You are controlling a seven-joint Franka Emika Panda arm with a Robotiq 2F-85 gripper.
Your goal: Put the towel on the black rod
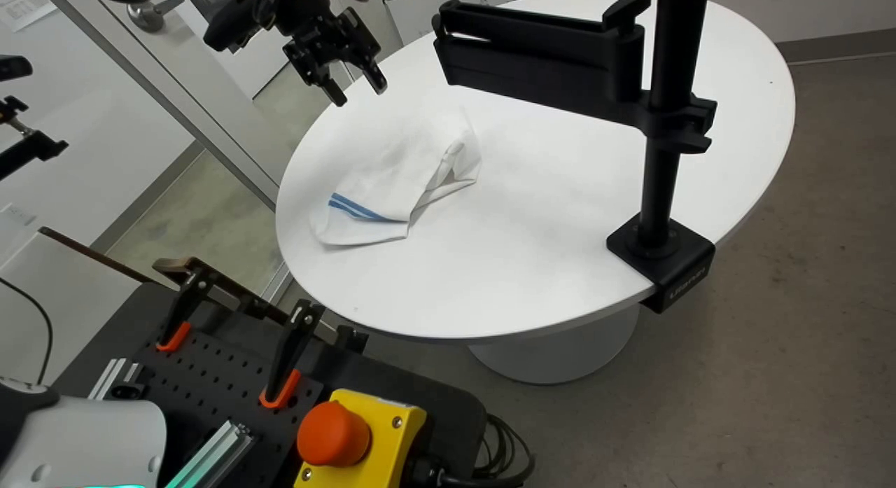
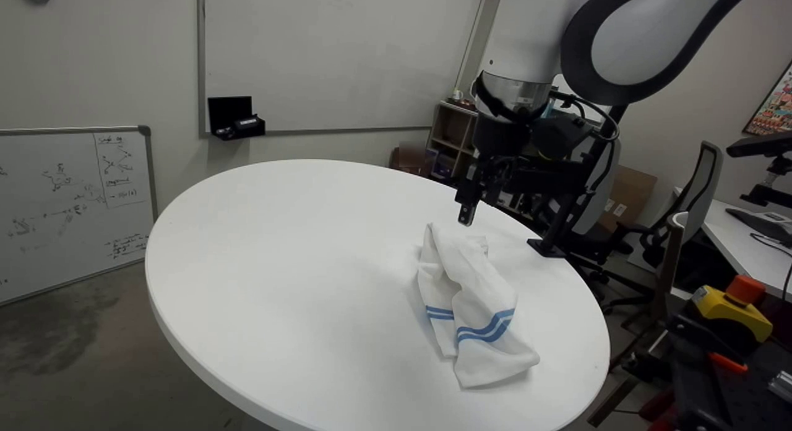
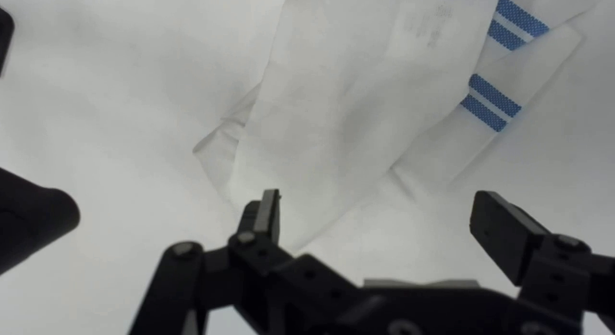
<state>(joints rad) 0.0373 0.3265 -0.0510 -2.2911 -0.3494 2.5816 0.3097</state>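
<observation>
The white towel with blue stripes lies loosely folded on the table in both exterior views (image 1: pixel 402 166) (image 2: pixel 476 282). It also fills the middle of the wrist view (image 3: pixel 346 94). The black rod (image 1: pixel 532 71) sticks out sideways from its upright pole above the table. In an exterior view the rod (image 2: pixel 550 176) is partly hidden behind the gripper. My gripper (image 1: pixel 358 90) hangs above the table, apart from the towel, near its unstriped end. In the wrist view the fingers (image 3: pixel 375 205) are wide apart with nothing between them.
The upright pole (image 1: pixel 675 61) is clamped at the edge of the round white table (image 1: pixel 532 278). A dark cart with a yellow emergency-stop box (image 1: pixel 378 432) stands beside the table. Black rounded shapes (image 3: pixel 33 219) show at the wrist view's left edge; I cannot tell what they are.
</observation>
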